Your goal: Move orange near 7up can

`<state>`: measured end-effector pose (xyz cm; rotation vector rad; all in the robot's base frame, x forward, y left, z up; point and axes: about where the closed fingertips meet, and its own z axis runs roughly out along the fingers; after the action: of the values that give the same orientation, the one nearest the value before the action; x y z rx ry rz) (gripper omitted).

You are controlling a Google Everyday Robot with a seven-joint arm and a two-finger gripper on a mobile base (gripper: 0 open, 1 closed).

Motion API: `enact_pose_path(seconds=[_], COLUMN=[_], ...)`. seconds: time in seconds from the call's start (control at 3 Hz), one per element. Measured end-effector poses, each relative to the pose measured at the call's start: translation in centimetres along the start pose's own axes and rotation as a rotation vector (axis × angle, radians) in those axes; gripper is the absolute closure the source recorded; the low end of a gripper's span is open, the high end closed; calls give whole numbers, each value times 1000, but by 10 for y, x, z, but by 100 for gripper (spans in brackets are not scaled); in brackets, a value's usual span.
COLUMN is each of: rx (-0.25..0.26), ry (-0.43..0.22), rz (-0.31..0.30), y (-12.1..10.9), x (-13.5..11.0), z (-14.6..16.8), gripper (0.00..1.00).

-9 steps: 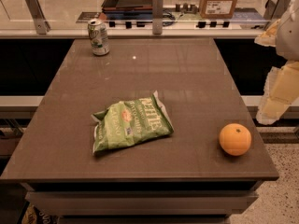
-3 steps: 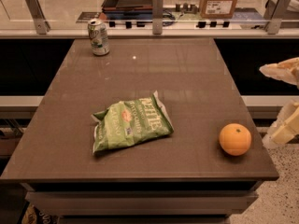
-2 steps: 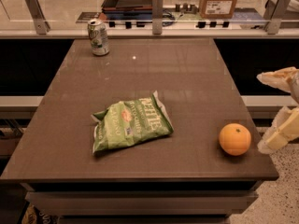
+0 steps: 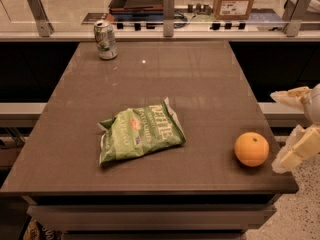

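The orange (image 4: 251, 149) sits on the brown table (image 4: 165, 79) near its front right corner. The 7up can (image 4: 105, 39) stands upright at the table's far left corner, far from the orange. My gripper (image 4: 287, 126) is at the right edge of the view, just right of the orange and off the table's right side. It is open and empty, with one pale finger (image 4: 291, 97) above and behind the orange and the other finger (image 4: 295, 151) low beside it. Neither finger touches the orange.
A crinkled green chip bag (image 4: 140, 131) lies in the middle front of the table, between the orange and the can. A counter with metal posts (image 4: 168, 6), a tray and a cardboard box (image 4: 235, 0) runs behind the table.
My gripper has come down from the upper right and moved left, closer to the orange. The orange, can and bag have not moved.
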<state>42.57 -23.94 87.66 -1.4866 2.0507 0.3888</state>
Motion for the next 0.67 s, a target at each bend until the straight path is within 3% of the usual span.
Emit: enact_pose_path(seconds=[0.67], rx=[-80], ry=[-104], rz=[-6], y=[19], x=[-5], z=[22], gripper=[0])
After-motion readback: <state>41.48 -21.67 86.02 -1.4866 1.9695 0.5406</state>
